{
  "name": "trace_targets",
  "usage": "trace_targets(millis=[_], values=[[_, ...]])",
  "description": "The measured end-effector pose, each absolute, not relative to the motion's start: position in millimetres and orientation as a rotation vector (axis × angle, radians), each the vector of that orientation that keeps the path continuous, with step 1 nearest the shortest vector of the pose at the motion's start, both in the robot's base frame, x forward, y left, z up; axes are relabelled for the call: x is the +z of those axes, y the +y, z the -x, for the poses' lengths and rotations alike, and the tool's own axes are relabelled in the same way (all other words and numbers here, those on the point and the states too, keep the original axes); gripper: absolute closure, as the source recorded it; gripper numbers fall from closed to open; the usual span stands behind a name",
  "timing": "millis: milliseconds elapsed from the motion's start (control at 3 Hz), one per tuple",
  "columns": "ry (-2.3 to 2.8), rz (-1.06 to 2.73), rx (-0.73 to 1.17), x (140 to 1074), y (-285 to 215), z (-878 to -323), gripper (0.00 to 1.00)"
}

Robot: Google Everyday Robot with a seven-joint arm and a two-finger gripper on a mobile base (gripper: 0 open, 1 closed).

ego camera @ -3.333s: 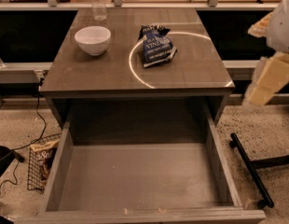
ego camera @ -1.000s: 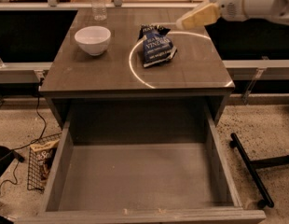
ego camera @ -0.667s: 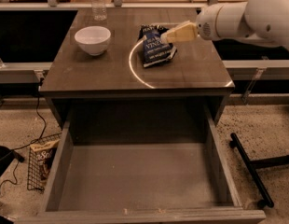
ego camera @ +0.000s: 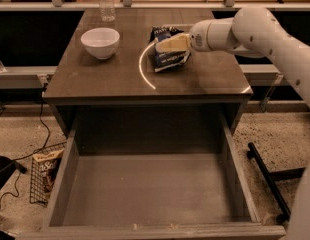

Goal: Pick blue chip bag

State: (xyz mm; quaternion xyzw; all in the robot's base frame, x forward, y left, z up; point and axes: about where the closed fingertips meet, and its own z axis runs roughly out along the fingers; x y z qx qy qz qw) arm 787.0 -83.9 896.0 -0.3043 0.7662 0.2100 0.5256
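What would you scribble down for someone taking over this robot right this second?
Gripper: low over the blue chip bag, reaching in from the right of the picture; it is open and does not have hold of the bag.
Blue chip bag: lying on the table top, right of the white bowl, behind the open drawer.
Done: arm brought to the bag.
Left: grasp the bag and lift it off the table.
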Motion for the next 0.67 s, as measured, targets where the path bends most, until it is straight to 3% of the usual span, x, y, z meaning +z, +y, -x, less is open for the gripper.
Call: trace_targets(millis=[333,667], values=[[1.827,0.764,0.629,878,-45,-800,0.01],[1.801,0.824,0.686,878,-17,-801,0.22]])
